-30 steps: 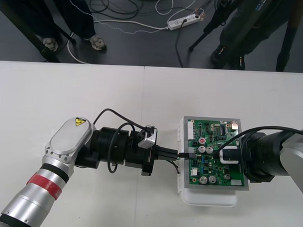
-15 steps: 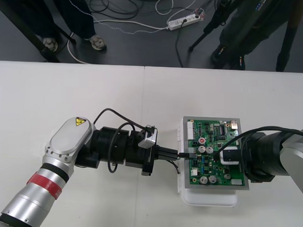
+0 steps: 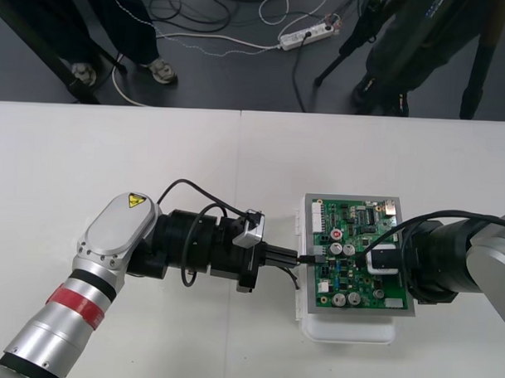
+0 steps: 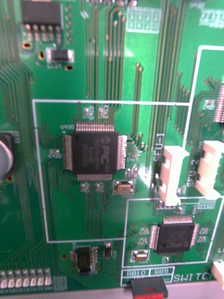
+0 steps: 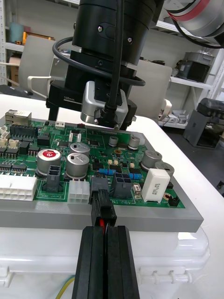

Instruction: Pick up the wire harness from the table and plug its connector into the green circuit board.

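Left gripper presents the harness plug at the left edge of the green circuit board; right gripper stands at the board's right edge.

The left arm lies across the table to the left of the board, its gripper level and aimed at the board's left edge. Its black fingers are clenched on the wires just behind the plug of the wire harness, with a red wire visible between them. The plug tip meets a black socket on that edge of the board; full seating cannot be confirmed. The board sits on its white base. The right gripper, reaching in from the right of the board, stands at the board's right edge; it is open.
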